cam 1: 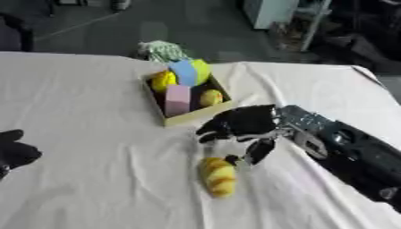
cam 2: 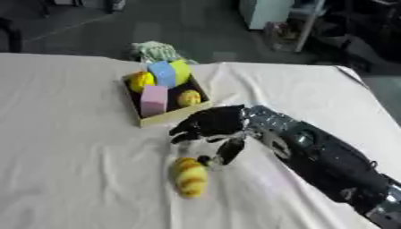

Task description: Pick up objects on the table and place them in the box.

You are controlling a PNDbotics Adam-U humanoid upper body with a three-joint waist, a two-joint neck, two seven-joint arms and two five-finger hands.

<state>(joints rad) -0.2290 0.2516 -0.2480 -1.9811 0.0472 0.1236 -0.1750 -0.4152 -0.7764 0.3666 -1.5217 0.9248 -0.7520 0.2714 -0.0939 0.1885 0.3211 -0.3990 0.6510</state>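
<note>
A yellow and orange striped soft object (cam 1: 219,177) lies on the white tablecloth in front of the box. My right hand (cam 1: 239,124) hovers just above and behind it, fingers spread and pointing left, the thumb tip close to the object's top end, holding nothing. The shallow cardboard box (cam 1: 181,118) stands behind the hand and holds a pink block (cam 1: 178,99), a blue piece (cam 1: 184,72), a yellow-green piece (cam 1: 202,70) and two yellow round things (cam 1: 211,97). My left hand (cam 1: 14,150) hovers at the left edge, dark and partly cut off.
A green and white patterned item (cam 1: 160,50) lies just beyond the box at the table's far edge. The white cloth (cam 1: 94,112) is wrinkled around the box. Dark floor and furniture lie beyond the table.
</note>
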